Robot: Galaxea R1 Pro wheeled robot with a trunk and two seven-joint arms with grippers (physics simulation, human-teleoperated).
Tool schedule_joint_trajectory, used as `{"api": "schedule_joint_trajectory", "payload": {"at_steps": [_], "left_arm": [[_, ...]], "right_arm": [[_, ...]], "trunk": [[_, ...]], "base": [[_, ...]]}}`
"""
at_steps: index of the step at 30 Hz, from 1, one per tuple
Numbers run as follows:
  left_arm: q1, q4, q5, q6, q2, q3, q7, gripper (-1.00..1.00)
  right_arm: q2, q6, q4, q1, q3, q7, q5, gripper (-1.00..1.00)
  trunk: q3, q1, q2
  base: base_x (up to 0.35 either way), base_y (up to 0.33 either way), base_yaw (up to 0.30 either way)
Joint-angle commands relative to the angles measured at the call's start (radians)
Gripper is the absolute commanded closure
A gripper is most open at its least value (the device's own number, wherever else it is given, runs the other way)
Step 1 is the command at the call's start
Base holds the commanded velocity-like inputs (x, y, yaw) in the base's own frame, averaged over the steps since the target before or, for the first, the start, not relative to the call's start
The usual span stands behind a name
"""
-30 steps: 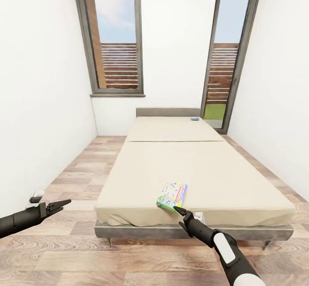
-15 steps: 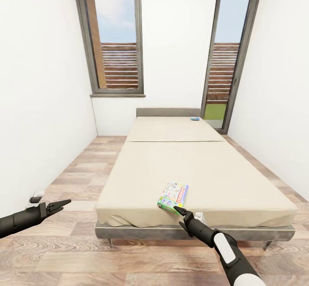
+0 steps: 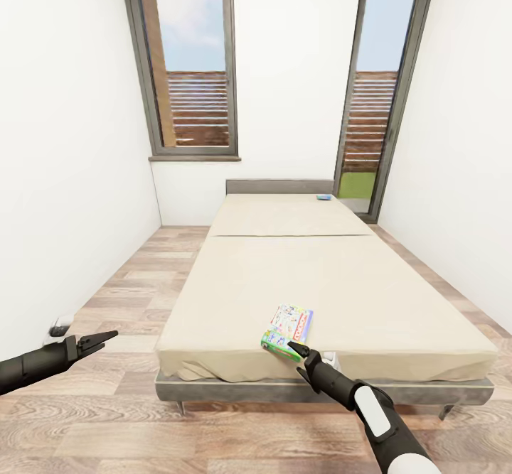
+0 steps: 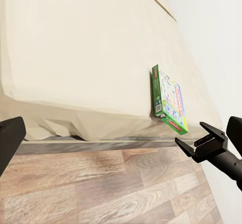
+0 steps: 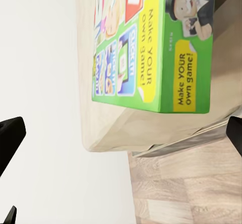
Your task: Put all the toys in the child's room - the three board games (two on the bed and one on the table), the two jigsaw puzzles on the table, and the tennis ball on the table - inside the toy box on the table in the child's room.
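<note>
1. Since a second ago the whole head view has shifted a little: the foot of the bed (image 3: 320, 296) sits lower and nearer in the picture and the floor planks have slid. This is read as the camera and base creeping forward, not as the things moving.
2. The right gripper (image 3: 293, 349) is seen slightly closer to the near edge of the green board game (image 3: 287, 325) — just beside its corner, not yet around it. In the right wrist view the box (image 5: 156, 48) lies ahead, with the two dark fingertips far to either side, so the jaws are spread wide with nothing between them.
3. The left gripper (image 3: 99, 337) hangs over the floor, well apart from the bed. Its fingers look spread in the left wrist view and nothing is held.
4. The green game lies flat on the mattress near the foot edge. A small blue board game (image 3: 323, 196) rests far off at the head end.
5. The approach is judged nearly finished — the grasp is still to be made, and the thin box may call for an edge grip.
</note>
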Motion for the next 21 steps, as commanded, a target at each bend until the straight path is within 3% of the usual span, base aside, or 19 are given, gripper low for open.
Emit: {"api": "schedule_joint_trajectory", "payload": {"at_steps": [1, 14, 21], "left_arm": [[-0.001, 0.000, 0.003, 0.008, 0.000, 0.000, -0.001, -1.00], [-0.001, 0.000, 0.003, 0.008, -0.012, 0.000, 0.000, -1.00], [-0.001, 0.000, 0.003, 0.008, -0.012, 0.000, 0.000, -1.00]], "right_arm": [[0.001, 0.008, 0.000, -0.001, -0.006, 0.001, -0.002, -1.00], [0.001, 0.008, 0.000, -0.001, -0.006, 0.001, -0.001, -1.00], [0.001, 0.008, 0.000, -0.001, -0.006, 0.001, -0.001, -1.00]], "trunk": [[-0.001, 0.000, 0.000], [-0.001, 0.000, 0.000], [-0.001, 0.000, 0.000]], "base": [[0.007, 0.000, 0.000], [0.006, 0.000, 0.000], [0.121, 0.000, 0.000]]}}
